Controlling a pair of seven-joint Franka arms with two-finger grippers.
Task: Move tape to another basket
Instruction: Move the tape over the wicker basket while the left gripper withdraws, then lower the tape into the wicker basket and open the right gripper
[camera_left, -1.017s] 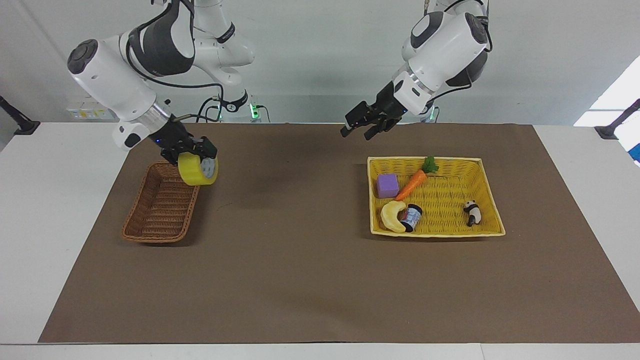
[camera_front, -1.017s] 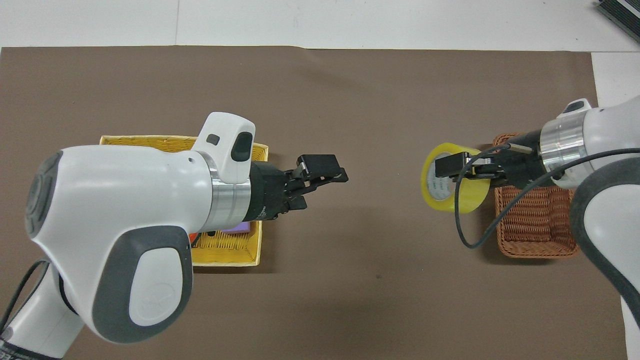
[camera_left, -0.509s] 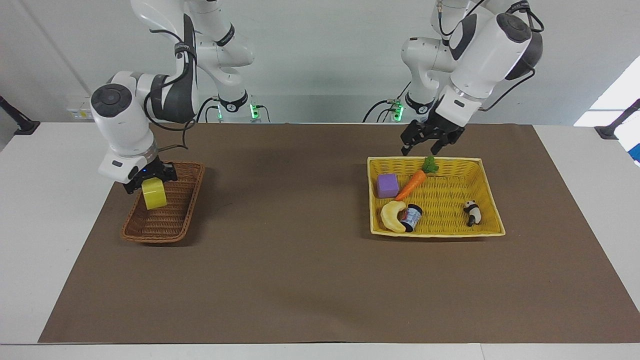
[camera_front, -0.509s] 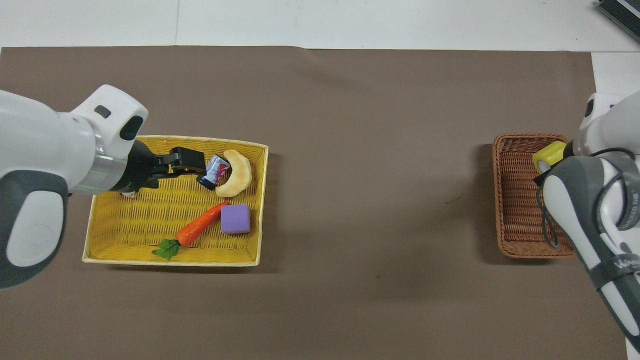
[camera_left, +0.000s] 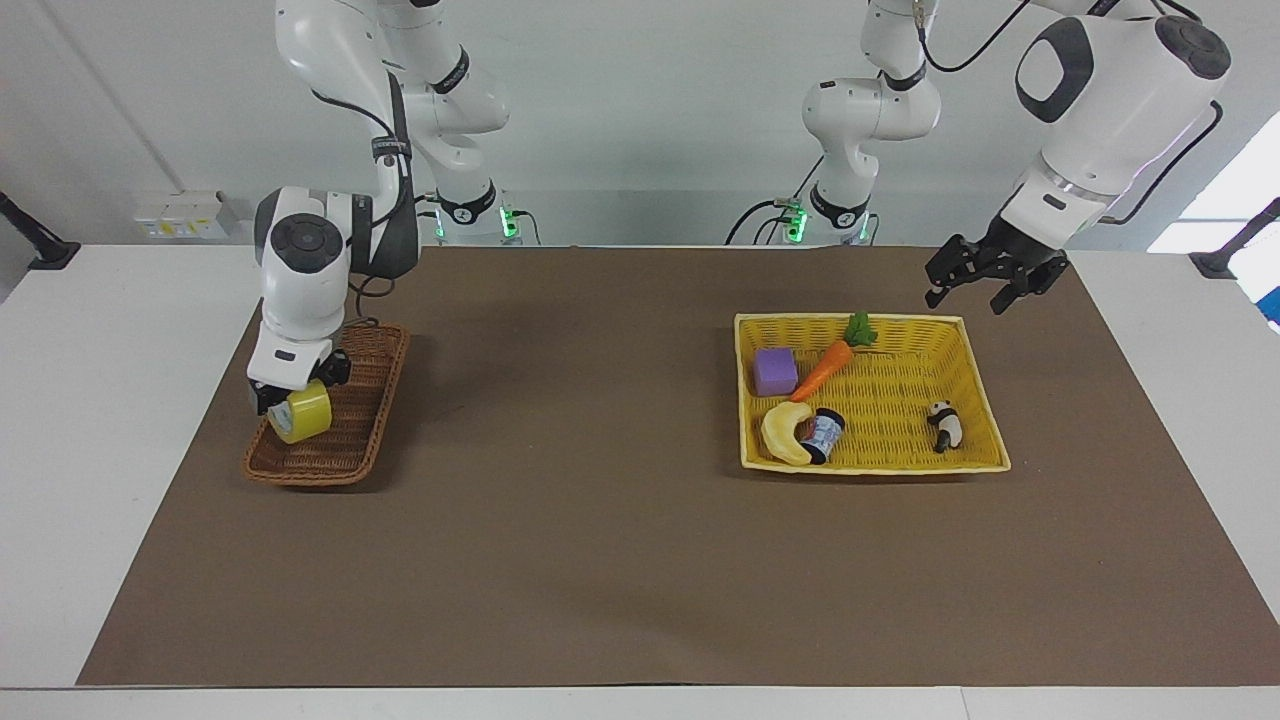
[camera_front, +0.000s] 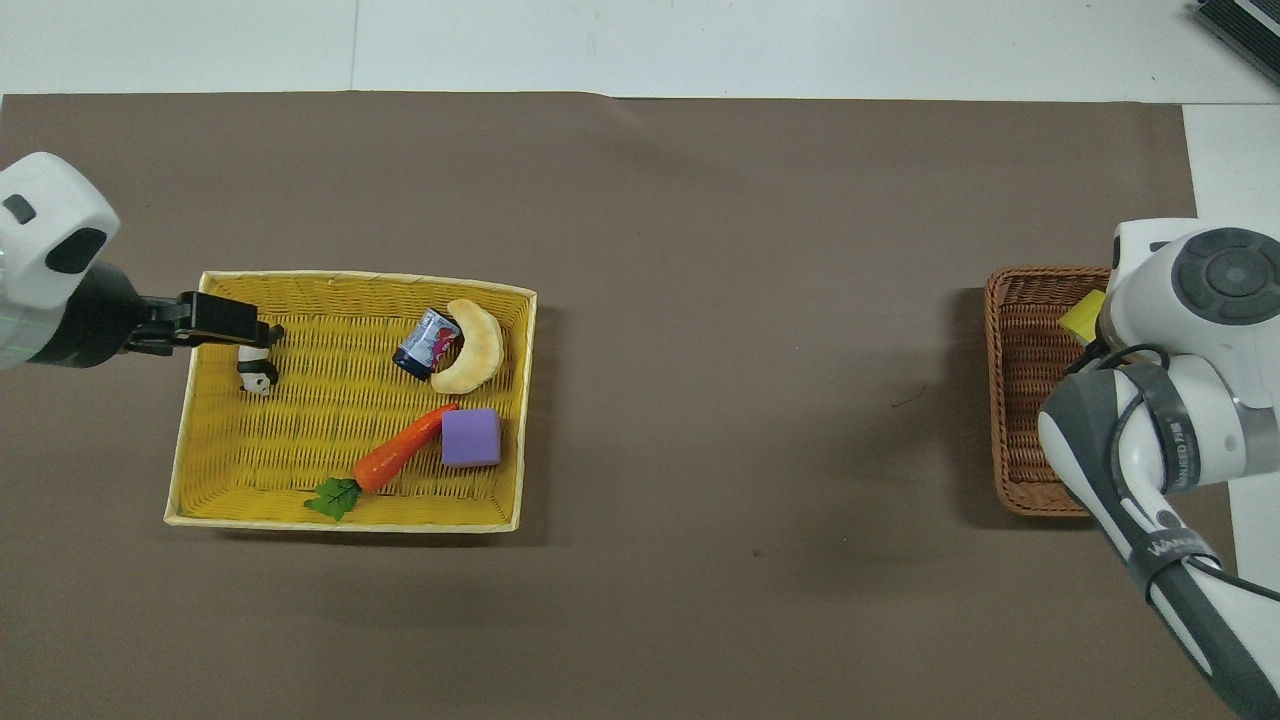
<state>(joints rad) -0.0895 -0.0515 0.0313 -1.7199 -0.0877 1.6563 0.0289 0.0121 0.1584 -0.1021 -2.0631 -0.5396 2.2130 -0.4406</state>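
I have the right hand (camera_left: 290, 400) low over the brown basket (camera_left: 362, 420), at the end of it farther from the robots, pinching the tape (camera_left: 300, 412); the roll sits tilted in the grip, partly inside the basket and close to the side wall toward the right arm's end of the bench (camera_left: 100, 450); I cannot tell whether it touches the weave yet.

Risks, as I judge them: the roll is near that wall, so on release it could catch the rim and tip out, or roll along the narrow basket; lowering further could press the light basket and shift it on the brown mat (camera_left: 600, 560); from overhead the wrist hides nearly all of the roll, so I would rely on the facing view.

The left hand (camera_left: 990, 280) moves through the air with fingers spread, over the panda's end of the yellow basket (camera_left: 870, 465); that basket holds a purple cube (camera_left: 775, 371), carrot (camera_left: 825, 367), banana (camera_left: 783, 432), small can (camera_left: 823, 436) and panda figure (camera_left: 944, 424); all well apart from the drop point; nothing obstructs it.
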